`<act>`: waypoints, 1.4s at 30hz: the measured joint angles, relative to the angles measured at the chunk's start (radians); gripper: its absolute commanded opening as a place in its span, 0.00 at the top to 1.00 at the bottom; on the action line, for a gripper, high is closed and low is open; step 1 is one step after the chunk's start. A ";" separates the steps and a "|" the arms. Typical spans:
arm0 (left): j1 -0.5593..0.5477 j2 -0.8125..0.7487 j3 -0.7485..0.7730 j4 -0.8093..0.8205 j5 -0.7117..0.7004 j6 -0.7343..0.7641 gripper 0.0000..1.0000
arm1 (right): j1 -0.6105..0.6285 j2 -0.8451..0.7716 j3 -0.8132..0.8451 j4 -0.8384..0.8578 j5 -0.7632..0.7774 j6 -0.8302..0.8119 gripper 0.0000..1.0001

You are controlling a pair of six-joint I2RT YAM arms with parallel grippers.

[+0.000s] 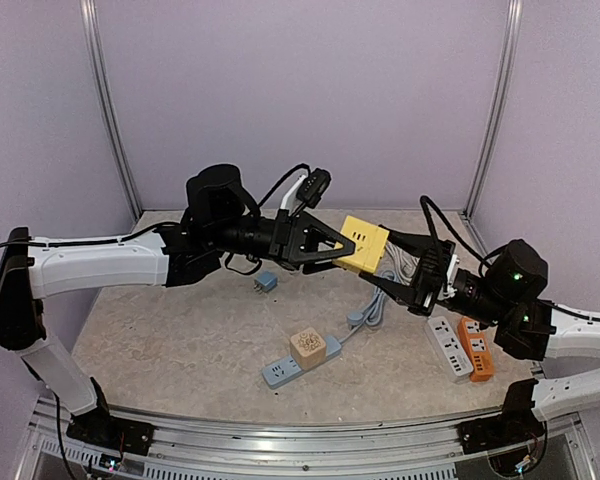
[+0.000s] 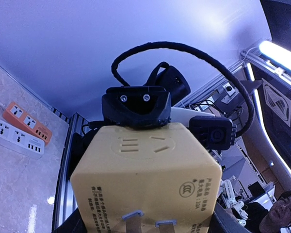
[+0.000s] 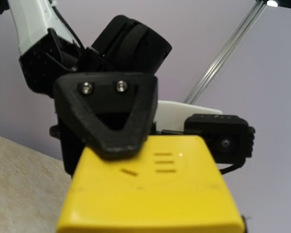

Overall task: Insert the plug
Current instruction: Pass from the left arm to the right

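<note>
A yellow cube plug adapter (image 1: 365,243) with two metal prongs is held in the air above the table's middle. My left gripper (image 1: 342,248) is shut on its left side. In the left wrist view the cube (image 2: 145,179) fills the space between my jaws, prongs toward the camera. My right gripper (image 1: 382,264) closes on the cube from the right. In the right wrist view the cube (image 3: 150,194) fills the bottom, with a left finger (image 3: 109,114) pressed on its top face. A blue power strip (image 1: 283,372) lies on the table below.
A tan cube adapter (image 1: 314,347) sits on the blue strip. A small blue plug (image 1: 266,283) lies left of centre. A white strip (image 1: 448,347) and an orange strip (image 1: 475,348) lie at the right, also in the left wrist view (image 2: 26,120). A grey cable (image 1: 375,305) runs from the blue strip up toward the table's middle.
</note>
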 measured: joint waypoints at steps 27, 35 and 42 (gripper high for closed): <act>0.025 -0.001 -0.043 -0.036 0.006 -0.002 0.80 | 0.005 -0.036 0.165 -0.304 0.092 -0.103 0.20; -0.022 -0.002 0.059 -0.431 0.037 0.274 0.80 | 0.005 -0.110 0.332 -0.657 0.078 -0.278 0.05; -0.082 -0.009 0.175 -0.783 0.060 0.550 0.77 | 0.005 -0.084 0.407 -0.898 -0.015 -0.349 0.04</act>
